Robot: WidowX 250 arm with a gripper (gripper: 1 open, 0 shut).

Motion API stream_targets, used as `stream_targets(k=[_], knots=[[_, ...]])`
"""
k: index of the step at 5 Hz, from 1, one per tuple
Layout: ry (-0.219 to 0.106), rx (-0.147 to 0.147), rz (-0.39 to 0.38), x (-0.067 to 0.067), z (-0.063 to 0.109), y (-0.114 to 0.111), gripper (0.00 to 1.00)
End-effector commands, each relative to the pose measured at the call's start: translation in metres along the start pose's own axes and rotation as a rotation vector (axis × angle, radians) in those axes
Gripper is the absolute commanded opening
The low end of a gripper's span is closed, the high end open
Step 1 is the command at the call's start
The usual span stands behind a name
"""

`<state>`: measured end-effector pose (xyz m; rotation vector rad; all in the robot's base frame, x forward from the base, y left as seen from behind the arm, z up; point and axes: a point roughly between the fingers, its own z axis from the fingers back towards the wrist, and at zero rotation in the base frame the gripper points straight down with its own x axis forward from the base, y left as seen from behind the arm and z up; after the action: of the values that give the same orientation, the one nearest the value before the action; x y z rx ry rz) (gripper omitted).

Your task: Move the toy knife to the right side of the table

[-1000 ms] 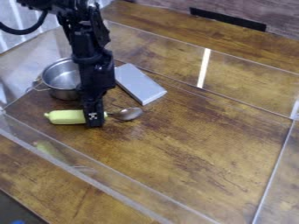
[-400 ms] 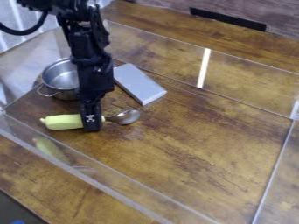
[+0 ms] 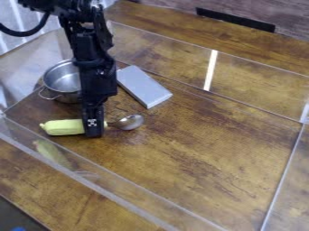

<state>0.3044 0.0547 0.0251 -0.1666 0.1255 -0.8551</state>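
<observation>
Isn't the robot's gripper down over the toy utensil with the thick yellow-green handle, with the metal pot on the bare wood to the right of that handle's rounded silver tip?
Not quite: the camera view shows the metal pot to the left of the silver tip, not to the right.

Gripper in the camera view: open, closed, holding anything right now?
Gripper: down over the toy knife; whether it grips it cannot be told.
</observation>
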Motion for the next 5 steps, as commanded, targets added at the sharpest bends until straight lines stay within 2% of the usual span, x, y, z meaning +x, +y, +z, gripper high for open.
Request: stream_targets(k=[1, 5], knots=[[-0.036, 0.084, -0.024, 0.010, 0.031, 0.004, 0.00], [-0.027, 0.103, -0.020, 0.011, 0.050, 0.003, 0.00]])
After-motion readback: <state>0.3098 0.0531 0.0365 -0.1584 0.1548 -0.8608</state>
